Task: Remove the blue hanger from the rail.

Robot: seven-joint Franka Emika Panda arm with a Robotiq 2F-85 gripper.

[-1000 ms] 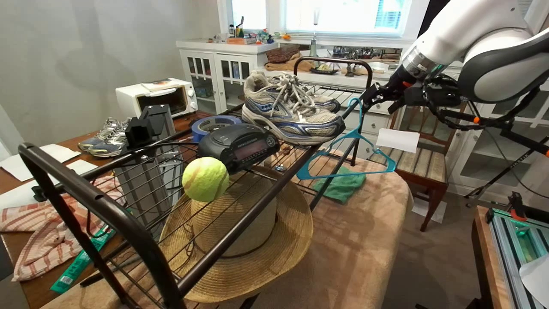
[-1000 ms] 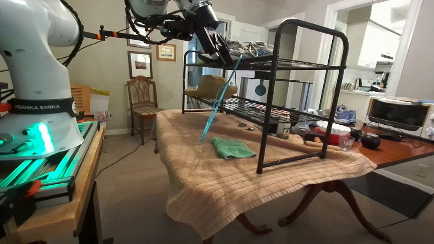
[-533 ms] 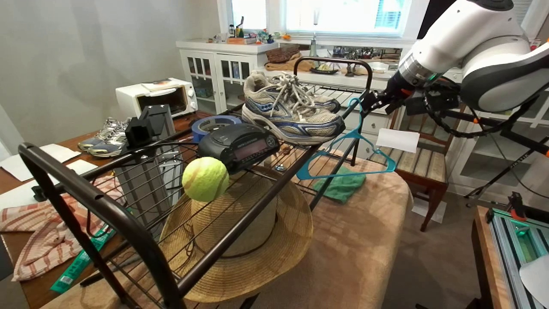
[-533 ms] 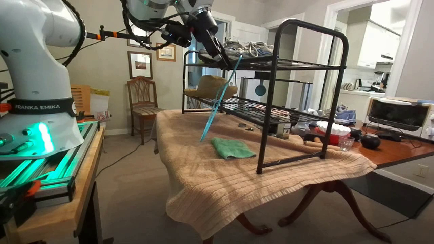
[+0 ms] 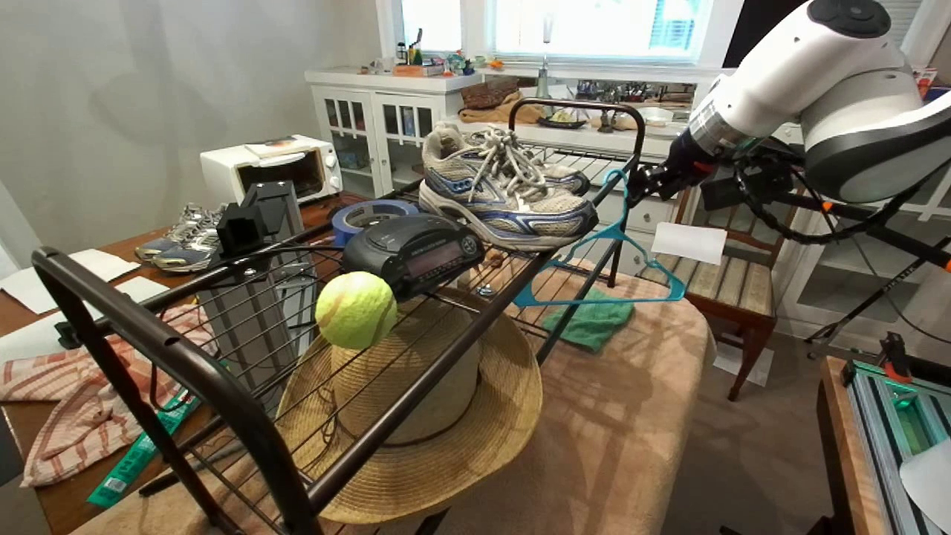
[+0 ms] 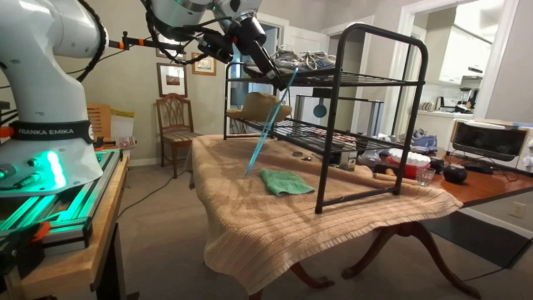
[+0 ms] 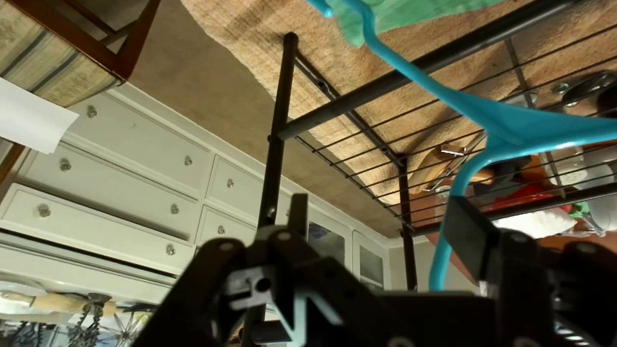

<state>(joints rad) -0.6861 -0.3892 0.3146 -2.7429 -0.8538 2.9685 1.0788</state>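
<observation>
The blue hanger (image 5: 615, 233) hangs by its hook from the dark metal rail (image 5: 446, 364) of the rack's top shelf. It hangs tilted in an exterior view (image 6: 268, 125). My gripper (image 5: 636, 189) is at the hook's height, beside the rail, and also shows in an exterior view (image 6: 282, 86). In the wrist view my gripper (image 7: 383, 224) is open, fingers wide apart. The hanger (image 7: 506, 127) fills the right side there. Its hook runs down beside the right finger's pad, seeming close to it; contact cannot be told. The hook's end is hidden behind the gripper body.
A pair of sneakers (image 5: 505, 193) sits on the top shelf close to the hook. A clock radio (image 5: 412, 253), tennis ball (image 5: 356, 310) and blue tape roll (image 5: 364, 217) are farther along. A straw hat (image 5: 416, 386) and green cloth (image 6: 286, 181) are below.
My gripper has tilted and turned, its fingertips dropping slightly beside the hook. The forearm has shifted a little. The hanger's lower end has swung very slightly; it still hangs on the rail.
</observation>
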